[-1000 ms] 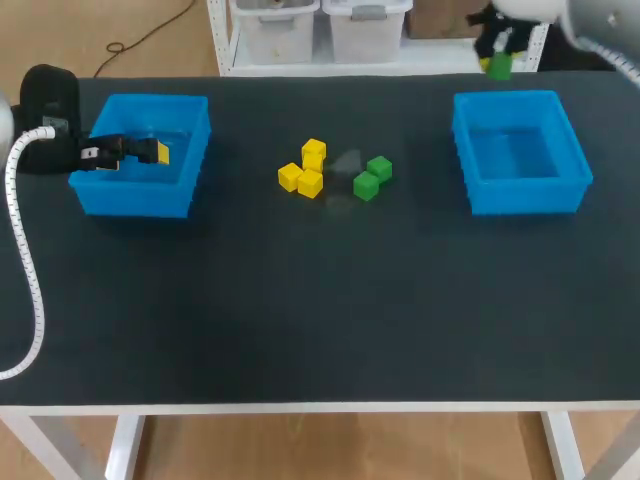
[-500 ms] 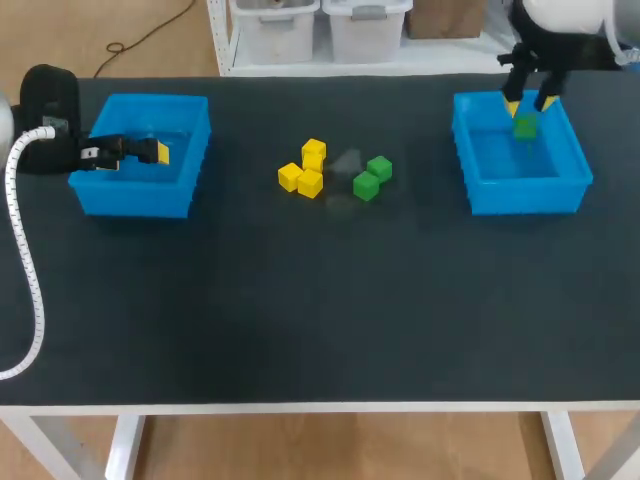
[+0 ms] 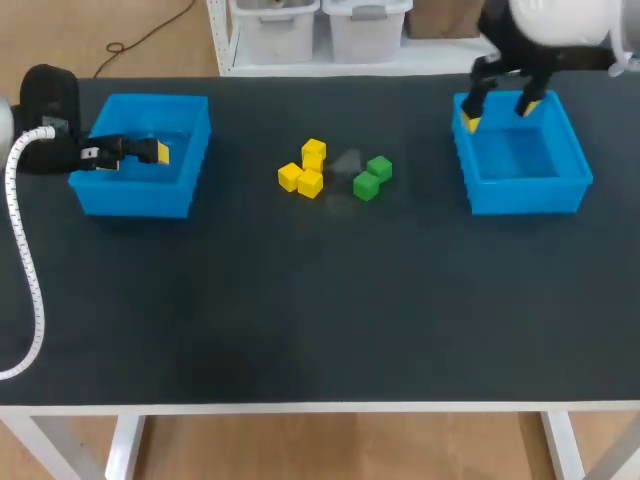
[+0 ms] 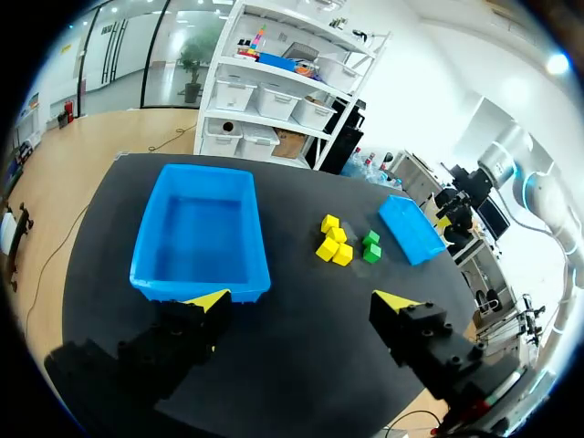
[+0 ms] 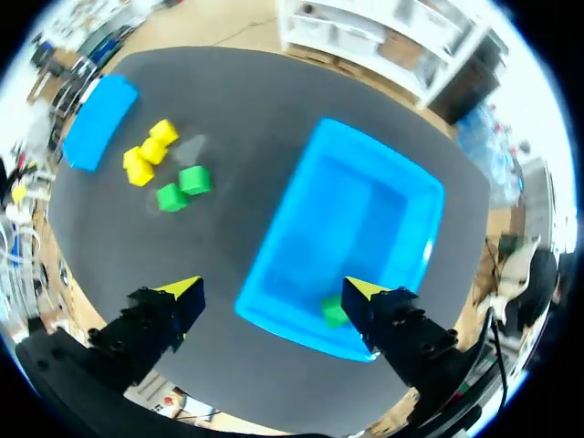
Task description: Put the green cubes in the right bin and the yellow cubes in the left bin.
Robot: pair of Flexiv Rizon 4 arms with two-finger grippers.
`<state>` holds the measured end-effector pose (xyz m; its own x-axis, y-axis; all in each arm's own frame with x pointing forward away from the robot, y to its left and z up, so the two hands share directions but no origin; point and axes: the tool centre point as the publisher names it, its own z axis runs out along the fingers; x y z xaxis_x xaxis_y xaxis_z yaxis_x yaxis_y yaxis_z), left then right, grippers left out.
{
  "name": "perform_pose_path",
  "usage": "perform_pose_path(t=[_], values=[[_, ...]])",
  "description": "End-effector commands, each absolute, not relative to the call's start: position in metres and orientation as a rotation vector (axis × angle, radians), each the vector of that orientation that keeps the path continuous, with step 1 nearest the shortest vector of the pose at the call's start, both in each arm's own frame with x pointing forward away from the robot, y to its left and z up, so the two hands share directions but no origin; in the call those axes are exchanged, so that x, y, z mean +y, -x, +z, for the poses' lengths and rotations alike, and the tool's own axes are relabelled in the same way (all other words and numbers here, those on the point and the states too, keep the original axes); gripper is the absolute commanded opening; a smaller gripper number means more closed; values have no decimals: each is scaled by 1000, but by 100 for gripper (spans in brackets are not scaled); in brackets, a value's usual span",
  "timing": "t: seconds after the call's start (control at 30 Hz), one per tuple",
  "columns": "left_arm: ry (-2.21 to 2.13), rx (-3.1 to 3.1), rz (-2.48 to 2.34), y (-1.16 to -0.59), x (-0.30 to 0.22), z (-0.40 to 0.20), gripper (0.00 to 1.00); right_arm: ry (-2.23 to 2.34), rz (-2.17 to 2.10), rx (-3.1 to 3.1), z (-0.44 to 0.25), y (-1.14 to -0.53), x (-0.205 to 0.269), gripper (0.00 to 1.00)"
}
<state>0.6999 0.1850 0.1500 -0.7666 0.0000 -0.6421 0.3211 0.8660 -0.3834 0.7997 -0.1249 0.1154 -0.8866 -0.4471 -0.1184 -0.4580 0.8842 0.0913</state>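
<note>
Cube's gone from the right end effector point(image 3: 499, 113). Half a sec ago a green one sat between its tips over the right bin point(image 3: 575, 185); now the tips are spread wide with nothing between them, shifted to the bin's rear-left corner.

Head view: left end effector point(image 3: 150, 152) hangs over the left bin point(image 3: 135, 205); can't judge its opening from here. Yellow cubes point(image 3: 310, 184) and two green cubes point(image 3: 366, 186) sit clustered mid-bench point(image 3: 320, 300), between the bins, prob. staged there so either arm can reach.

Left wrist view: fingers wide apart, empty, left bin just ahead.

Right wrist view: fingers wide apart, empty. One green cube point(image 5: 334, 312) lies inside the right bin, close to the wall by one fingertip. Release looks done, I'd say.
</note>
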Motion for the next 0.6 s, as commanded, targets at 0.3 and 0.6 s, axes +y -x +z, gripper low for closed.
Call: perform_pose_path(t=[0.3,0.6], values=[[-231,2374,-636,-700,185,150,100,865,249,2480,81,-797,-50,100],[-231,2374,-636,-700,185,150,100,991,182,2513,52,-821,-15,100]])
